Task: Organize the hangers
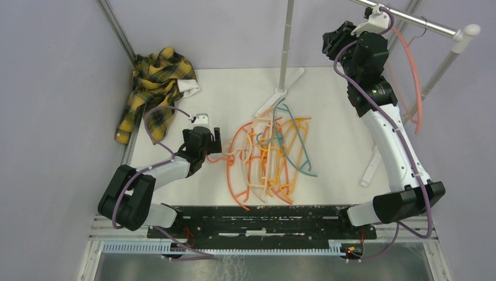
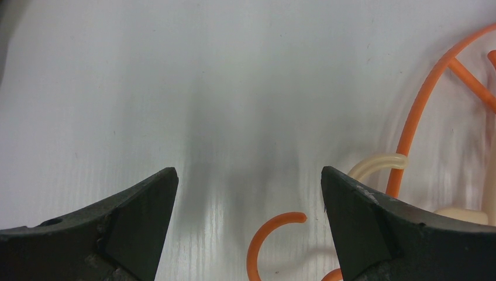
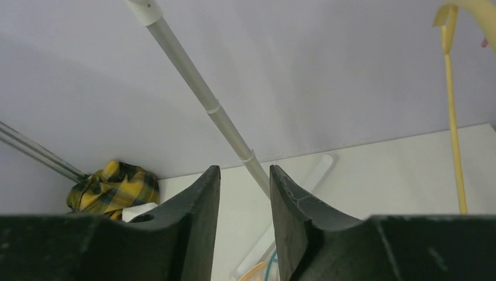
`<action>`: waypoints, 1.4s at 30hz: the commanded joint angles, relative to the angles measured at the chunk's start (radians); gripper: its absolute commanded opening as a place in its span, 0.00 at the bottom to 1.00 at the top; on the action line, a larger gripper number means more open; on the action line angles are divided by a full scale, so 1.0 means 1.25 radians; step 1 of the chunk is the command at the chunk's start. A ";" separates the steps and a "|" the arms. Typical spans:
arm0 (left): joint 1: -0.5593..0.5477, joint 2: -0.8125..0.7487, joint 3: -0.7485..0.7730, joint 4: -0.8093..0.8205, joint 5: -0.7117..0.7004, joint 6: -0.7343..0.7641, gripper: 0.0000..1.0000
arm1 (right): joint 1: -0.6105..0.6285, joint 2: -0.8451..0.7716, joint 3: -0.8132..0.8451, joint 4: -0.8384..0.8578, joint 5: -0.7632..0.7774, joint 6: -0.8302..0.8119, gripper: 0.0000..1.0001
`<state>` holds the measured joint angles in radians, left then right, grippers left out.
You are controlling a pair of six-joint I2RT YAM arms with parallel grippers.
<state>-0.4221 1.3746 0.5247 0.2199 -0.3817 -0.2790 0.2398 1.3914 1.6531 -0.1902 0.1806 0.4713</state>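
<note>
White counter [image 1: 333,117]: hangers [image 1: 266,158] piled centre frame, pink hanger [image 1: 412,70] on rail [image 1: 409,20] upper right, right tool [image 3: 244,175] beside it, narrowly parted, empty. Pick step, I'd say: left tool [image 2: 247,175] wide open around orange hook [image 2: 272,234]; next probably descend, pinch.

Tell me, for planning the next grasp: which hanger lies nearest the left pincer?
The orange hanger whose hook curls between the open left pincer's fingers; the rest lie farther right.
</note>
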 commanded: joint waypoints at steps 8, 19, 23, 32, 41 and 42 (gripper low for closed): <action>0.001 0.027 0.033 0.052 0.002 -0.036 0.99 | 0.053 0.093 0.066 0.084 0.117 -0.334 0.69; 0.001 0.029 0.030 0.058 0.000 -0.038 0.99 | 0.062 0.109 -0.074 0.412 0.178 -0.607 1.00; 0.000 0.031 0.028 0.060 0.001 -0.038 0.99 | 0.061 0.109 -0.090 0.454 0.170 -0.627 1.00; 0.001 0.034 0.026 0.060 0.002 -0.038 0.99 | 0.049 0.125 -0.082 0.472 0.160 -0.613 1.00; 0.001 0.034 0.026 0.060 0.005 -0.038 0.99 | -0.015 0.141 -0.077 0.524 0.219 -0.568 1.00; 0.001 0.034 0.027 0.060 0.005 -0.038 0.99 | -0.022 0.139 -0.078 0.529 0.230 -0.565 1.00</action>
<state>-0.4221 1.4132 0.5301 0.2417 -0.3817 -0.2790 0.2424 1.5692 1.5345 0.3882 0.4084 -0.2653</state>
